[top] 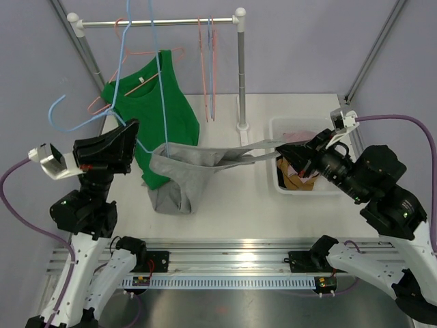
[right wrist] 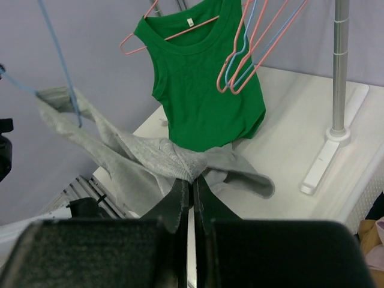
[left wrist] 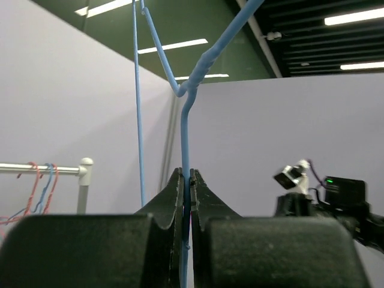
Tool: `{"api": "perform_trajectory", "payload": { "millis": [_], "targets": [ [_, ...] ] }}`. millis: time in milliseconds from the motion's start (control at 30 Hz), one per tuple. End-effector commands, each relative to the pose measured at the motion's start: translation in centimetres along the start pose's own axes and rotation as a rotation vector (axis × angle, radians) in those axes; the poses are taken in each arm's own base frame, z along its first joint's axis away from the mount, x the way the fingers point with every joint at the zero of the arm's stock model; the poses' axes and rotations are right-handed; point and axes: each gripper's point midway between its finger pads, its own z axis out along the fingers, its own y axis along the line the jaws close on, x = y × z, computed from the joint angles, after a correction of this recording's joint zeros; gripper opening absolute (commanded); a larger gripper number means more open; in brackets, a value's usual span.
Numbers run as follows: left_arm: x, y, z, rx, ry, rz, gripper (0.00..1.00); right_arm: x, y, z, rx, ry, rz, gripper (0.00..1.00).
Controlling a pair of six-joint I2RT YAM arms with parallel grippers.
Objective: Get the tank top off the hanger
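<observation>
A grey tank top [top: 184, 174] is stretched between the two arms, its body sagging above the table. One strap still loops over a blue wire hanger [top: 162, 96]. My left gripper [top: 132, 128] is shut on that hanger's wire [left wrist: 185, 138], which runs straight up between the jaws of the gripper [left wrist: 187, 175]. My right gripper [top: 283, 152] is shut on a bunched fold of the grey tank top [right wrist: 138, 156], right at the tips of the gripper [right wrist: 192, 180]. The blue hanger [right wrist: 63, 66] shows at the far left of the right wrist view, hooked in the grey strap.
A green tank top [top: 160, 102] hangs on a pink hanger from the rack rail [top: 157, 22]. Spare pink and blue hangers [top: 207, 68] hang beside the rack post [top: 241, 68]. A white bin [top: 307, 120] with clothes stands at the right, under my right arm.
</observation>
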Motion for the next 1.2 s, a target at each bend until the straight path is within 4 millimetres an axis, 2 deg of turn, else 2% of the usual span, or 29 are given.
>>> {"api": "perform_trajectory", "payload": {
  "millis": [0, 100, 167, 200, 233, 267, 300, 333, 400, 433, 500, 600, 633, 667, 700, 733, 767, 800, 833, 867, 900, 933, 1000, 1033, 1067, 1100, 1167],
  "targets": [
    [-2.9, 1.9, 1.6, -0.105, -0.113, 0.04, 0.0, -0.4, 0.5, -1.0, -0.021, 0.03, -0.031, 0.0],
    [-2.2, 4.8, -0.4, -0.258, -0.135, 0.041, 0.0, -0.4, 0.4, -1.4, -0.019, 0.028, -0.049, 0.0],
    [-1.8, 5.8, -1.5, -0.313, -0.143, 0.028, 0.0, 0.0, 1.0, -1.3, -0.055, 0.039, -0.045, 0.0],
    [-0.9, 7.0, -2.8, -0.357, -0.16, 0.023, 0.0, 0.9, 1.4, -0.6, -0.09, 0.055, -0.04, 0.0],
    [-1.9, 6.4, -3.1, -0.322, -0.226, 0.023, 0.0, 2.2, 2.9, -0.2, -0.19, 0.106, -0.028, 0.0],
    [-1.7, 6.4, -3.6, -0.313, -0.255, -0.013, 0.0, 3.2, 3.5, 0.2, -0.234, 0.133, -0.02, 0.0],
    [-0.5, 7.0, -3.9, -0.306, -0.247, -0.029, 0.0, 4.7, 3.6, 1.1, -0.265, 0.16, -0.01, 0.0],
    [-0.8, 6.3, -3.5, -0.266, -0.26, -0.033, 0.0, 5.7, 3.7, 1.8, -0.28, 0.187, 0.006, 0.0],
    [0.1, 5.8, -2.3, -0.215, -0.202, -0.044, 0.0, 7.2, 2.6, 2.9, -0.237, 0.203, 0.023, 0.0],
    [1.0, 4.9, -1.1, -0.143, -0.145, -0.047, 0.0, 7.6, 2.1, 3.3, -0.213, 0.201, 0.029, 0.0],
    [1.6, 4.0, -0.1, -0.08, -0.101, -0.062, 0.0, 8.2, 1.7, 3.6, -0.197, 0.22, 0.036, 0.0],
    [2.7, 3.3, 0.4, -0.027, -0.034, -0.042, 0.0, 7.4, -2.1, 3.7, 0.03, 0.191, 0.011, 0.0],
    [3.7, 4.5, 0.1, -0.086, 0.007, -0.052, 0.0, 7.0, -2.3, 3.3, 0.044, 0.179, -0.002, 0.0],
    [3.2, 4.5, -0.2, -0.114, 0.008, -0.011, 0.0, 6.6, -2.3, 3.0, 0.046, 0.173, -0.009, 0.0],
    [2.9, 5.8, -0.5, -0.192, 0.001, 0.004, 0.0, 6.0, -2.0, 2.3, 0.037, 0.165, -0.01, 0.0],
    [4.5, 7.5, -1.5, -0.296, 0.079, -0.004, 0.0, 5.7, -1.6, 2.0, 0.023, 0.164, -0.011, 0.0],
    [3.7, 7.6, -1.7, -0.331, 0.094, 0.041, 0.0, 5.4, -1.3, 1.7, 0.008, 0.163, -0.009, 0.0],
    [3.9, 8.5, -2.2, -0.396, 0.127, 0.052, 0.0, 5.2, -0.4, 1.5, -0.034, 0.173, -0.004, 0.0],
    [6.1, 10.0, -4.0, -0.492, 0.241, 0.036, 0.0, 5.3, 0.0, 1.5, -0.055, 0.184, 0.004, 0.0],
    [6.1, 10.1, -4.2, -0.514, 0.28, 0.058, 0.0, 5.8, 0.3, 1.6, -0.073, 0.203, 0.013, 0.0],
    [6.8, 10.5, -4.9, -0.545, 0.328, 0.06, 0.0, 6.7, 0.8, 2.3, -0.105, 0.233, 0.028, 0.0],
    [8.4, 11.3, -6.5, -0.598, 0.406, 0.048, 0.0, 7.5, 0.9, 2.9, -0.112, 0.254, 0.06, 0.0],
    [10.0, 12.3, -8.7, -0.667, 0.491, 0.048, 0.0, 10.8, 0.9, 5.0, -0.129, 0.323, 0.103, 0.0],
    [10.5, 12.6, -9.3, -0.688, 0.518, 0.053, 0.0, 12.0, 0.7, 5.7, -0.114, 0.342, 0.108, 0.0],
    [10.8, 12.9, -9.8, -0.706, 0.541, 0.06, 0.0, 14.1, 1.5, 6.4, -0.127, 0.371, 0.101, 0.0],
    [11.5, 13.4, -10.5, -0.738, 0.59, 0.054, 0.0, 15.9, 0.9, 7.8, -0.078, 0.4, 0.088, 0.0],
    [12.1, 13.7, -10.8, -0.756, 0.64, 0.057, 0.0, 18.4, 2.0, 9.1, -0.088, 0.439, 0.078, 0.0]
  ]
}}
